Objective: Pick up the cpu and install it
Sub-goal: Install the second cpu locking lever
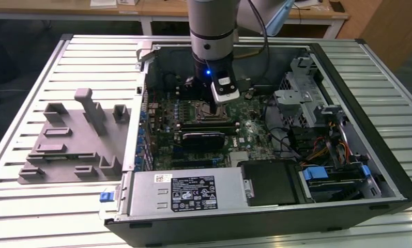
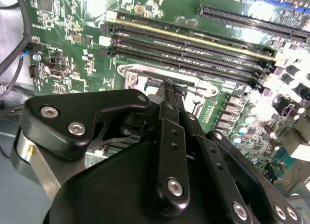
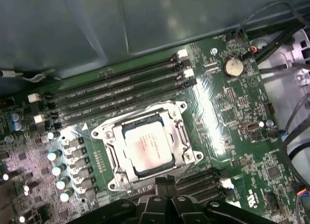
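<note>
1. Exterior view: an open computer case (image 1: 357, 88) lay on its side on a slatted metal bench (image 1: 54, 206). The robot arm (image 1: 213, 31) came down from above into the case, and its gripper (image 1: 207, 107) hung low over the green motherboard (image 1: 250, 116), just above the socket area. A grey fixture block (image 1: 71, 139) lay on the bench at the exterior view's left of the case. A silver power supply (image 1: 185, 191) and a black drive cage (image 1: 271, 181) filled the near side of the case.

2. Second wrist view: the black body of the gripper (image 2: 169, 91) took the lower half of the picture. Its two jaws stood pressed together in a narrow line, with nothing visible between them, and the tips pointed at the socket frame (image 2: 133, 79) on the motherboard (image 2: 58, 40). Long memory slots (image 2: 193, 45) ran just beyond the socket.

3. First wrist view: the cpu (image 3: 147, 144) lay flat inside the socket, its silver-grey top showing, and the metal socket frame (image 3: 186, 141) sat around it. The tips of the gripper (image 3: 165, 180) were close to one edge of the frame, beside the cpu and not touching it as far as I could tell. Memory slots (image 3: 121, 88) lay on the far side of the socket, and a round coin battery (image 3: 233, 67) sat well apart from it.
</note>
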`<state>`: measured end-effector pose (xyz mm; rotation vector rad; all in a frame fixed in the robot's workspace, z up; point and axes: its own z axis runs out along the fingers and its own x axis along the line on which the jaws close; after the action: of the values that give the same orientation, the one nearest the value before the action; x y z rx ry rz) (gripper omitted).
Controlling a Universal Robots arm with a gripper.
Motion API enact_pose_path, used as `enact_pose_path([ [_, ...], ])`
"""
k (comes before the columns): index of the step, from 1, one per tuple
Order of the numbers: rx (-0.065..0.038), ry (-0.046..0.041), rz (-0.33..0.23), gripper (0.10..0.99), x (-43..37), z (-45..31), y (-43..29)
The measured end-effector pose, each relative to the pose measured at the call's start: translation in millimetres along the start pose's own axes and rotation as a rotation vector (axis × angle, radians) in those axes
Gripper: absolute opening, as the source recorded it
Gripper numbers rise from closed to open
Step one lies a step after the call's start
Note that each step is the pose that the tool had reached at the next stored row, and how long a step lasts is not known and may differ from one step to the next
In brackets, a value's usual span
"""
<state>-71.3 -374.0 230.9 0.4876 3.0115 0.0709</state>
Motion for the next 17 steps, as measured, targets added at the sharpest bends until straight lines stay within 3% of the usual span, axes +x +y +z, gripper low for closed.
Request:
enact_pose_path([
  [8,0.0,0.0003,-0.005,0.106,-2.7,-0.2,-10.1],
  [17,-0.009,0.0066,-0.108,0.106,2.7,2.8,-12.7],
])
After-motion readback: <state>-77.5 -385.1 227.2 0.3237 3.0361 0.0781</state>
